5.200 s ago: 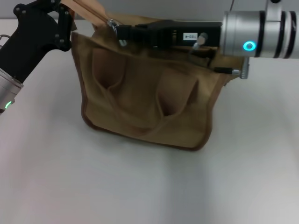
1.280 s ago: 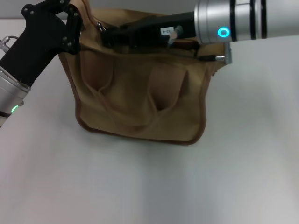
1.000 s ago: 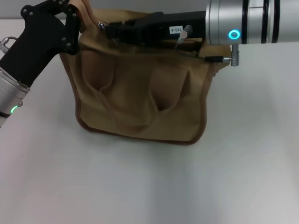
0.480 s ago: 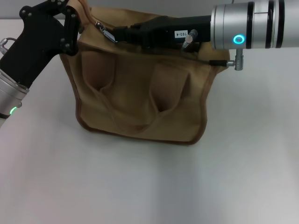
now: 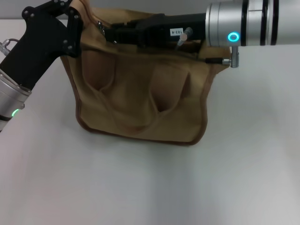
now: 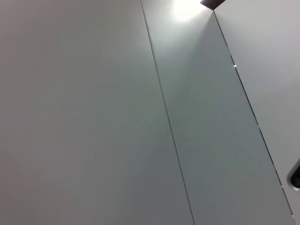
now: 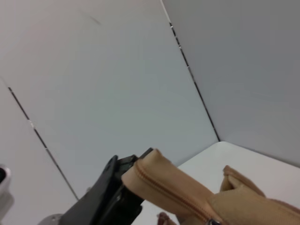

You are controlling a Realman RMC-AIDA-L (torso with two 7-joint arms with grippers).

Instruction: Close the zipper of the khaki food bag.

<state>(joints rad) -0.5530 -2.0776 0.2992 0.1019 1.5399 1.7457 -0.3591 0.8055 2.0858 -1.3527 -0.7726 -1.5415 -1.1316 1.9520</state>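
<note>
The khaki food bag (image 5: 136, 98) stands on the white table, its two loop handles hanging down its front. My left gripper (image 5: 76, 18) is at the bag's top left corner, shut on the fabric end there. My right gripper (image 5: 107, 33) reaches from the right along the bag's top edge, its tip at the left end, opening at the small silver pull tab of the zipper (image 5: 100, 25). The right wrist view shows the bag's raised end (image 7: 159, 174) with the zipper line (image 7: 165, 190) running along it, pinched by the left gripper's black fingers (image 7: 110, 186). The left wrist view shows no bag.
Bare white table (image 5: 150, 187) lies in front of the bag and on both sides. The left wrist view shows only grey wall panels (image 6: 117, 117). My right arm's silver wrist (image 5: 243, 23) hangs over the bag's right top corner.
My right gripper slid right along the bag's top, then came back left toward the left gripper, with the silver slider following it. The left gripper and the bag stayed nearly still.
</note>
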